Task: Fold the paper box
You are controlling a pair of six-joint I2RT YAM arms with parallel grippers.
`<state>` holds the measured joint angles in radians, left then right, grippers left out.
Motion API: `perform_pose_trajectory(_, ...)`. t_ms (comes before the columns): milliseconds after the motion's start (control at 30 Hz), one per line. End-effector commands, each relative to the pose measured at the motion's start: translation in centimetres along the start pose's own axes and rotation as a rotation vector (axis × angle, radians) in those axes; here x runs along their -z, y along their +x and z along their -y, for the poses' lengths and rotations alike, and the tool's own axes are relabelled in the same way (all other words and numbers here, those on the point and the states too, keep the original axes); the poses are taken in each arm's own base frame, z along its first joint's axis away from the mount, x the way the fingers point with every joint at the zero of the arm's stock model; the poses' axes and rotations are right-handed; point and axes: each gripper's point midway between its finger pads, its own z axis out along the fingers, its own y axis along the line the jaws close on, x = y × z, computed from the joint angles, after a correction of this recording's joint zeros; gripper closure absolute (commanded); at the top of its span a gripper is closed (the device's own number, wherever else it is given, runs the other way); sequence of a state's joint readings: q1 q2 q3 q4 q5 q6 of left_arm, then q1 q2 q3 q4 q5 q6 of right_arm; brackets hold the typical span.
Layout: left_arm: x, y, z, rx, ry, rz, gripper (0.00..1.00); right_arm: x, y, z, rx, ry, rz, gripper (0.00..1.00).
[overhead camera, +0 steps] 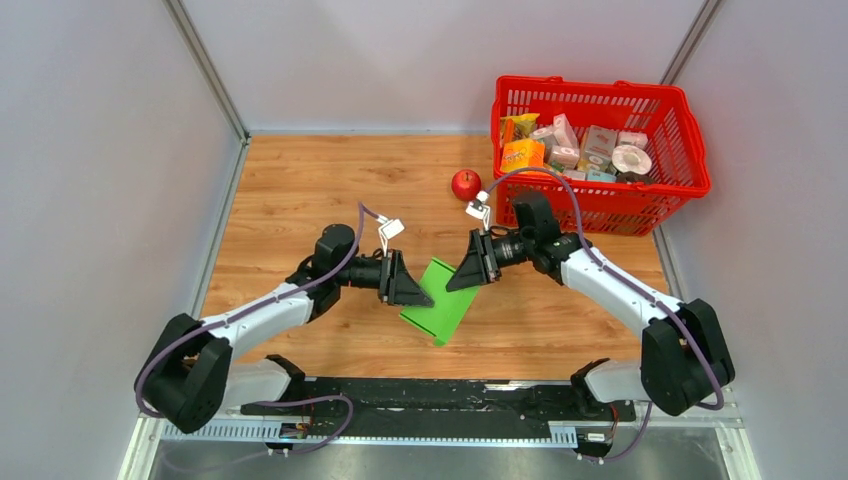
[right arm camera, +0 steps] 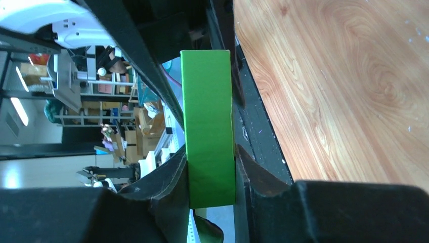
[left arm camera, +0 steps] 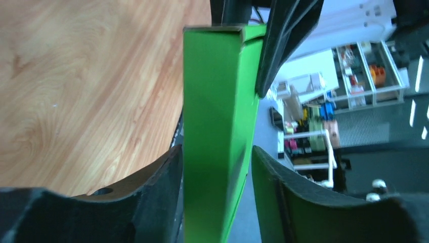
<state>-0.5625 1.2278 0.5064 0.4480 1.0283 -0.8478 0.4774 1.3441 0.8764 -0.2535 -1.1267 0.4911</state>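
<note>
The bright green paper box (overhead camera: 437, 305) hangs tilted over the middle of the wooden table, held by my right gripper. My left gripper (overhead camera: 418, 292) is opening around its left edge. In the left wrist view the box (left arm camera: 217, 101) runs up between my fingertips, which are opening, so the left gripper (left arm camera: 216, 149) is not shut on it. My right gripper (overhead camera: 458, 277) grips its upper right edge. In the right wrist view the box (right arm camera: 207, 101) is pinched flat between both fingers of the right gripper (right arm camera: 210, 152). The box looks folded into a flattened sleeve.
A red apple (overhead camera: 465, 184) lies behind the grippers. A red basket (overhead camera: 690, 150) with several small printed packages (overhead camera: 570, 145) stands at the back right. Grey walls close in the left, back and right sides of the table.
</note>
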Motion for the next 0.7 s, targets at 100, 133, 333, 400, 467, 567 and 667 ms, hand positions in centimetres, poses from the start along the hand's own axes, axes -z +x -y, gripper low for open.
perform_pose_trajectory(100, 6.3, -2.8, -3.4, -0.241, -0.592, 0.147, 0.29, 0.1, -1.1, 0.8, -0.143, 0.070, 0.100, 0.94)
perform_pose_trajectory(133, 9.2, -4.5, -5.0, -0.271, -0.792, 0.254, 0.28, 0.4, -1.5, 1.3, -0.190, 0.087, 0.120, 0.92)
perform_pose_trajectory(333, 13.1, -5.5, -2.7, -0.551, -0.904, 0.428, 0.26, 1.0, -2.9, 5.8, -0.598, 0.216, 0.235, 0.86)
perform_pose_trajectory(400, 10.8, -4.7, -1.2, -0.661, -0.859, 0.359, 0.25, 0.8, -2.7, 7.0, -0.703, 0.257, 0.234, 0.87)
perform_pose_trajectory(467, 8.7, -4.4, 1.1, -0.847, -0.839, 0.286, 0.25, 0.4, -2.0, 8.2, -0.810, 0.265, 0.209, 0.86)
perform_pose_trajectory(567, 5.6, -4.4, 2.0, -1.085, -0.849, 0.160, 0.25, 0.1, -1.5, 9.0, -0.954, 0.272, 0.221, 0.85)
perform_pose_trajectory(667, 1.7, -2.6, 1.9, -1.204, -0.781, 0.006, 0.24, 0.5, -1.6, 9.3, -1.003, 0.297, 0.289, 0.85)
